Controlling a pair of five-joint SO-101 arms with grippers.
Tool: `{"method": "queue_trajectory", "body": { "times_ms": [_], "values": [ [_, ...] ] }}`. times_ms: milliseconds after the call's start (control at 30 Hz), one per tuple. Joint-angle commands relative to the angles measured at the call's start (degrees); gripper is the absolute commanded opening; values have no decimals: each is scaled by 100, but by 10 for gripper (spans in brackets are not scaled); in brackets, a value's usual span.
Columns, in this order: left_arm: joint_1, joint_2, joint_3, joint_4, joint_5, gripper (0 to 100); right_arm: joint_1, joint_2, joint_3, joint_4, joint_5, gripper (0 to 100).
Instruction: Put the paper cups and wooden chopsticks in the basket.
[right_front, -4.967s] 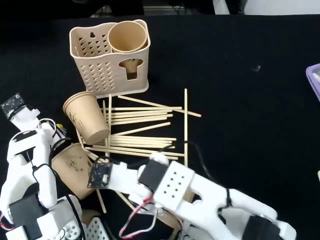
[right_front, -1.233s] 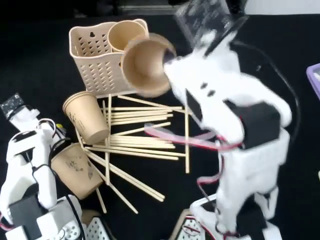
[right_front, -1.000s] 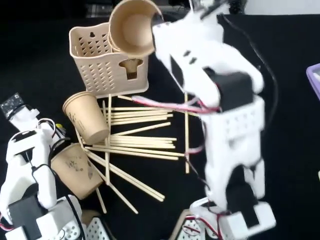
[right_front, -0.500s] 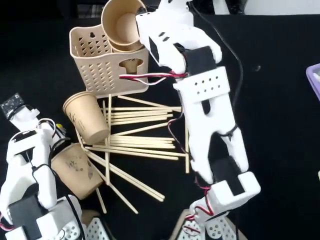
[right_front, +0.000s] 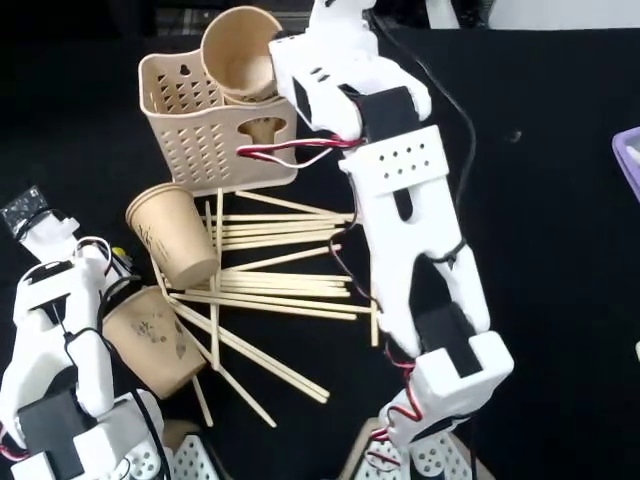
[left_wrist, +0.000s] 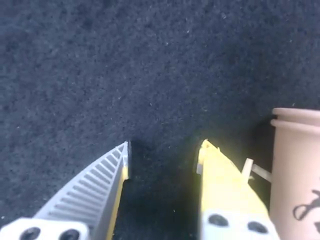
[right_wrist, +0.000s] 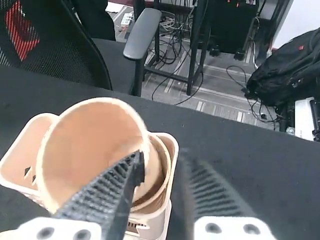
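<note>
Jaws of the right gripper (right_wrist: 164, 162) are shown parted: the rim of a tilted paper cup (right_wrist: 90, 145) lies against one ribbed finger, while the other finger stands clear of it. This cup is poised mouth-sideways over the beige basket (right_front: 195, 140), above a second cup (right_wrist: 159, 172) already seated upright in the basket's corner. Jaws of the left gripper (left_wrist: 164, 145) are likewise spread, with nothing between them, low over the black table (right_front: 540, 200); a paper cup is seen just beside one of its fingers. In front of the basket, the wooden chopsticks (right_front: 280, 285) are scattered in a loose fan on the table. Two further paper cups (right_front: 172, 235) lie on their sides at the fan's edge, between the basket and the left arm.
</note>
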Motion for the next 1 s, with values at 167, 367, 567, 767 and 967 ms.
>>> {"method": "queue_trajectory", "body": {
  "times_ms": [167, 367, 567, 767, 967],
  "values": [
    [-40, -44, -171, -79, 26, 223, -53, -180, -1288, 747, -44, 198],
    [-40, -44, -171, -79, 26, 223, -79, -145, -1859, 2004, 0, 200],
    [-40, -44, -171, -79, 26, 223, -246, -171, -1868, 3508, 9, 200],
    [-40, -44, -171, -79, 26, 223, -563, -154, -1490, 4220, 9, 199],
    [-40, -44, -171, -79, 26, 223, -756, -558, -224, 4211, 440, 198]
  ]
}}
